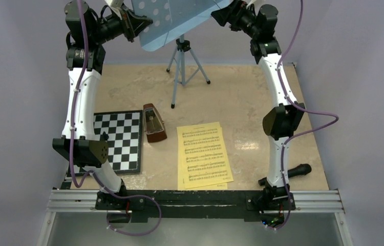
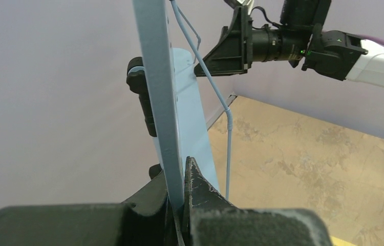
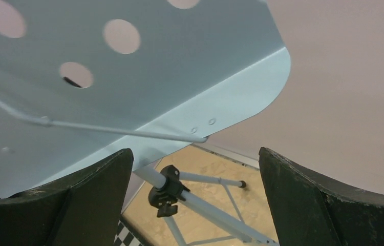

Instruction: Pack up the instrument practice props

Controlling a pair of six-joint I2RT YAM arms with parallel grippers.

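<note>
Surface: beige table (image 1: pixel 241 97), lilac walls.
Left gripper (image 2: pixel 178 189): arm raised, upper left of frame; fingers clamped on music stand (image 1: pixel 179 20) tray edge.
Right gripper (image 3: pixel 195 205): arm raised, upper right; fingers wide apart, just beside tray.
Stand place: top centre, upright, legs on table.
Metronome (image 1: pixel 154 123), sheets (image 1: pixel 205 154): on table, centre frame.

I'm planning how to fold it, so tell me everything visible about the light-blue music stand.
The music stand has a light-blue, metal-looking desk punched with round holes, a rounded lower lip and wire holders. It tilts atop a pole with a black clamp on three thin tripod legs at the table's far side. The left pincer is shut on its edge; the right pincer is open by the other side.
</note>
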